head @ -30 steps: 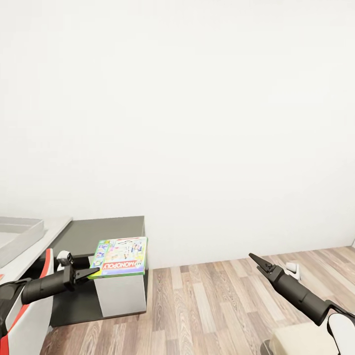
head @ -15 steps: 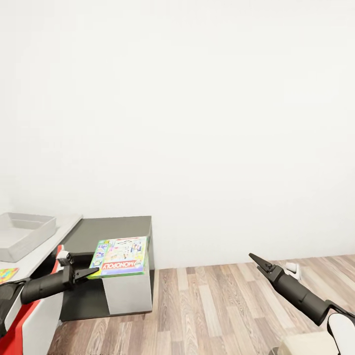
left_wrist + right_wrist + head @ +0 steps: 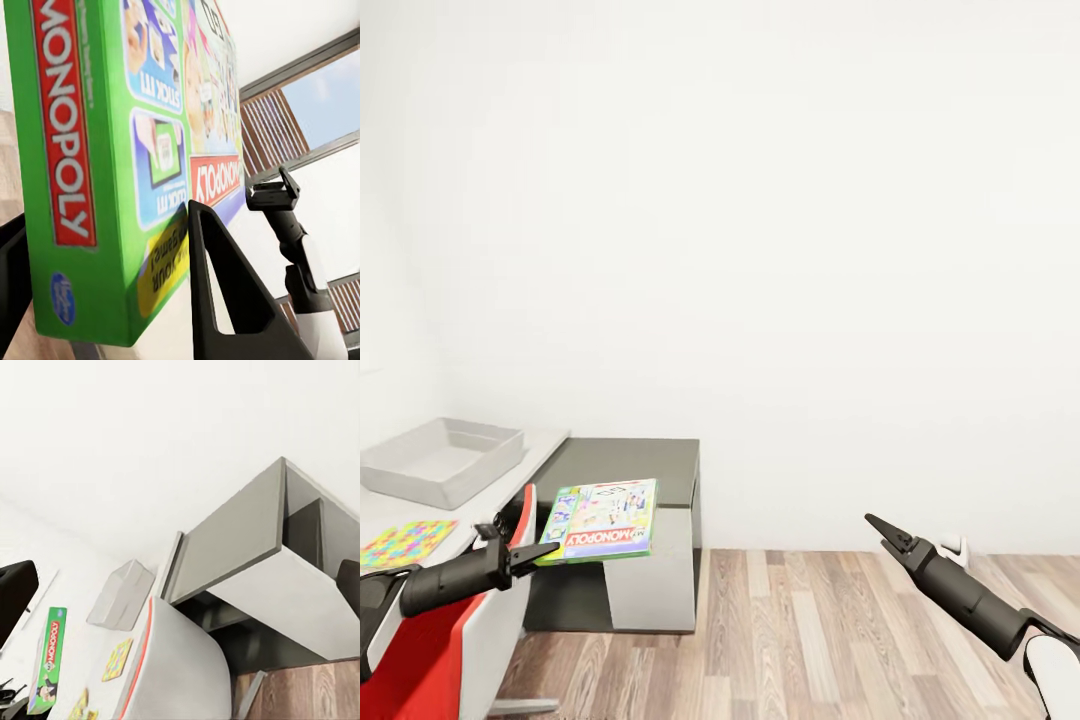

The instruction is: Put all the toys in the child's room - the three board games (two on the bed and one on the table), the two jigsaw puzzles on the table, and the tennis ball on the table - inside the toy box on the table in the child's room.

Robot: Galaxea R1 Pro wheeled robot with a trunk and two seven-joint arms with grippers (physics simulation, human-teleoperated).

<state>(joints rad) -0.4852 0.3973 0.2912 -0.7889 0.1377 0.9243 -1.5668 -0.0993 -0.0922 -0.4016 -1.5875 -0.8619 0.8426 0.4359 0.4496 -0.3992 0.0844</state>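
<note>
Head view: our left gripper (image 3: 538,553) is clamped on a board game (image 3: 603,519); our right gripper (image 3: 880,528) jaws are open; a toy box (image 3: 442,461) sits far left.

Toy box (image 3: 442,462) on tabletop (image 3: 545,443) at 9 o'clock, jigsaw puzzle (image 3: 405,543) in front of it; cabinet (image 3: 625,468) right of tabletop; board game (image 3: 603,518) before cabinet

White wall (image 3: 780,220), wood floor (image 3: 810,640), dark-grey cabinet (image 3: 630,465).

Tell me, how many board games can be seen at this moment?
1: the board game is clamped in the left gripper, held in the air in front of the dark cabinet. Others may be out of view.
</note>
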